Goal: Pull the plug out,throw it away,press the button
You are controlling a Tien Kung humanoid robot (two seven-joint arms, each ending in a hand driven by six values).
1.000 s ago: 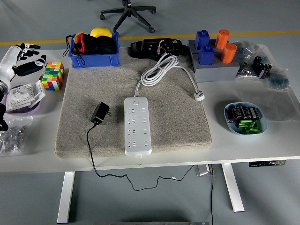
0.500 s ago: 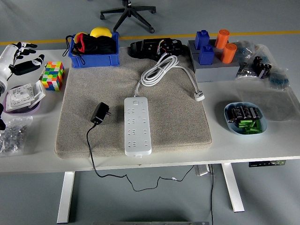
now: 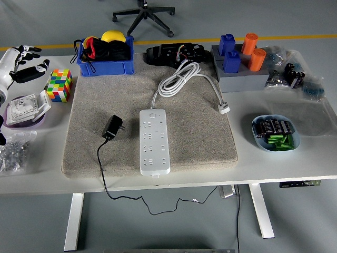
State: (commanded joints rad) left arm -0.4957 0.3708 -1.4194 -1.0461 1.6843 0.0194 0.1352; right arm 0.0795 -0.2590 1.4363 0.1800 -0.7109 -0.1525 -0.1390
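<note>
Lying unplugged on the grey mat (image 3: pixel 200 132), the black plug (image 3: pixel 112 127) sits just left of the white power strip (image 3: pixel 154 140), its cord trailing off the table (image 3: pixel 295 163) edge. Well apart at the far left, the left hand (image 3: pixel 23 66) hovers beside the cube (image 3: pixel 59 85), fingers spread, holding nothing.

A grey floor (image 3: pixel 42 221) was seen beneath a white table (image 3: pixel 295 163) carried on white legs (image 3: pixel 73 221). A yellow line (image 3: pixel 295 37) was painted across the floor behind the table. The black base of an office chair (image 3: pixel 143 15) was seen beyond it. Even, soft light was cast throughout.
</note>
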